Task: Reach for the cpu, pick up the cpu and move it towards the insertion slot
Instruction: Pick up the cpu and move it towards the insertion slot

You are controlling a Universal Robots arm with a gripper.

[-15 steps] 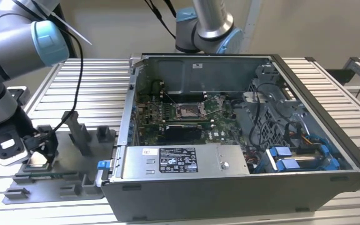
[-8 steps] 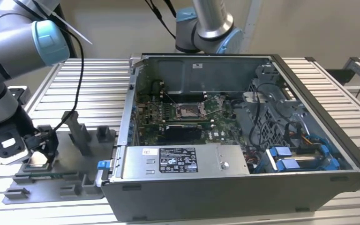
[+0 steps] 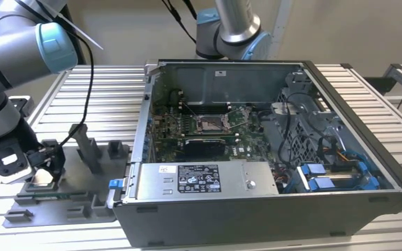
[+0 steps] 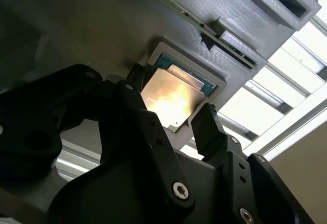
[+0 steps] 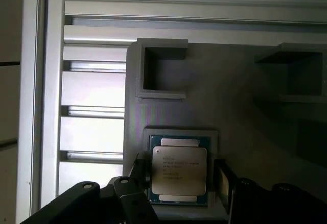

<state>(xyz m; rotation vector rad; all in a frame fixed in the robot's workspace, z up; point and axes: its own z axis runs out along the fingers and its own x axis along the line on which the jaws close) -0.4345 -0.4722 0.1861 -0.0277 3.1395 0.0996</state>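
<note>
A robot arm [image 3: 9,57] is reaching down over the corner of a slatted metal table [image 3: 107,94] at the exterior view's left. A grey plate [image 5: 245,127] is lying flat on that corner. The cpu [image 5: 179,170] is sitting flat in a shallow square pocket near the plate's edge on the exterior view's left. Its pale metal top is facing up.

The gripper [image 5: 182,172] is hanging directly over the cpu. Its black fingers [image 5: 142,169] are standing one on each side of the chip, close to two opposite edges. The jaws are spread just wider than the chip, and a thin gap is showing on one side in the first wrist view. Neither finger is touching the chip. In the second wrist view the chip is catching the light between the two fingertips and lying level in its pocket.

An open computer case [image 3: 257,222] is standing on the table just beside the plate, toward the exterior view's right. A green board [image 3: 165,123] is lying on its floor. The slot [image 3: 210,124], a silver frame with a dark centre, is sitting in the middle of that board, well apart from the cpu.
</note>
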